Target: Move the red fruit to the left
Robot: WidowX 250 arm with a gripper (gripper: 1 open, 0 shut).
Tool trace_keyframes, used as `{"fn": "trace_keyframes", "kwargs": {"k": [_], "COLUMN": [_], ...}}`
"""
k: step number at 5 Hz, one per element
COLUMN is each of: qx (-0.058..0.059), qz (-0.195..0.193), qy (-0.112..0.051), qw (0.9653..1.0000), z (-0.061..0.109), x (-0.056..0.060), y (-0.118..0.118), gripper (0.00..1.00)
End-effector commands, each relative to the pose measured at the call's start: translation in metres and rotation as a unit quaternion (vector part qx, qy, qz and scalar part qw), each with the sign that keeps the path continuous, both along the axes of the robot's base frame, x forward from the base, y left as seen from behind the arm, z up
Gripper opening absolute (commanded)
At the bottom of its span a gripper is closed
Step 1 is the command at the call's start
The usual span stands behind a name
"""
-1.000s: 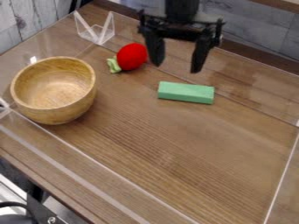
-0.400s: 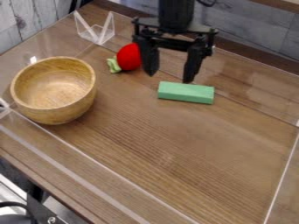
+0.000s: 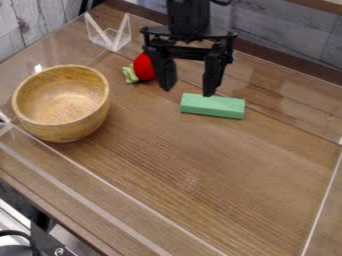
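The red fruit (image 3: 142, 67) is a small bright red toy with a green leafy end. It lies on the wooden table behind and right of the wooden bowl (image 3: 60, 101). My gripper (image 3: 190, 80) is open, with black fingers pointing down. Its left finger (image 3: 166, 72) stands just right of the fruit and partly covers it. The right finger hangs above the back edge of the flat green block (image 3: 213, 105). Nothing is held.
A clear plastic wall (image 3: 160, 211) rims the table along the front and sides. A clear bent plastic piece (image 3: 107, 33) stands at the back left. The back wall is pale planks.
My gripper has moved left and slightly forward, from right of the fruit to right next to it. It stays open. The fruit, block and bowl have not moved.
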State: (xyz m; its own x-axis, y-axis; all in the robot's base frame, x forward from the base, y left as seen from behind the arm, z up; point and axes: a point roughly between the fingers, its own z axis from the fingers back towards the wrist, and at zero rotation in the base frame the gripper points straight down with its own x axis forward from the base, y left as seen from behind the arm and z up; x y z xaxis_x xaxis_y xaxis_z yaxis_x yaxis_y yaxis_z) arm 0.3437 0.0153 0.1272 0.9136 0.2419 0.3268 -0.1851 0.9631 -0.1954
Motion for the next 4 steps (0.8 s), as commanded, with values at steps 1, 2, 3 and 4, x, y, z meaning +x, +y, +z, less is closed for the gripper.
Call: {"fn": "trace_keyframes", "kwargs": {"k": [1, 2, 3, 4], "qx": [0.011, 0.033, 0.048, 0.034], "qz": [-0.018, -0.007, 0.000, 0.002], "qy": [-0.058, -0.090, -0.126, -0.157], "qw": [0.9981, 0.9954, 0.9909, 0.9869], "z": [0.014, 0.012, 0.017, 0.028], "x": [0.024, 0.028, 0.025, 0.024], "y": [0.006, -0.006, -0.020, -0.029], "gripper": [1.00, 1.00, 1.00, 1.00]}}
